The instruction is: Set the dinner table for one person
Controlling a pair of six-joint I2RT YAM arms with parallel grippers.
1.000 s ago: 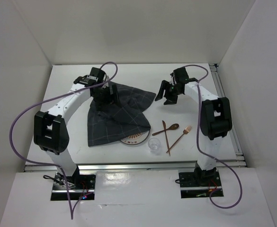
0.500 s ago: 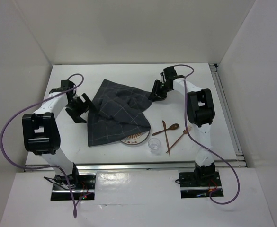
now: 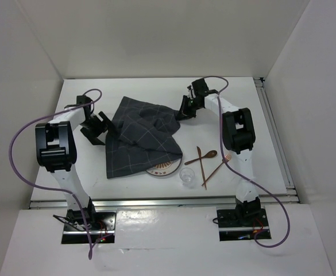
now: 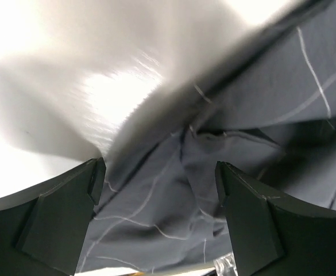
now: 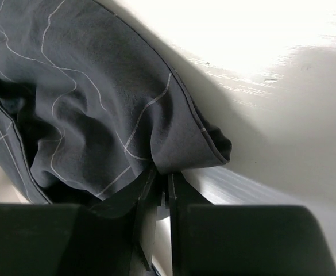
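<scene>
A dark grey checked cloth mat [image 3: 142, 135] lies crumpled in the middle of the white dinner table [image 3: 87, 172]. My right gripper [image 3: 182, 112] is at the mat's far right corner. In the right wrist view the right gripper [image 5: 163, 178] is shut, with a fold of the mat [image 5: 99, 103] pinched between its tips. My left gripper [image 3: 99, 129] stands open just left of the mat's left edge. In the left wrist view the mat [image 4: 242, 132] lies ahead between the spread fingers [image 4: 58, 213], which touch nothing.
A plate [image 3: 162, 170] pokes out from under the mat's near edge. Right of it stand a clear glass [image 3: 186, 176], a wooden knife [image 3: 201, 167], a wooden spoon [image 3: 205, 156] and a copper fork [image 3: 216, 169]. A metal rail [image 3: 274, 132] runs along the right edge.
My left gripper has come off the mat and moved left, still open. My right gripper has moved left to the mat's right corner and closed on it.
</scene>
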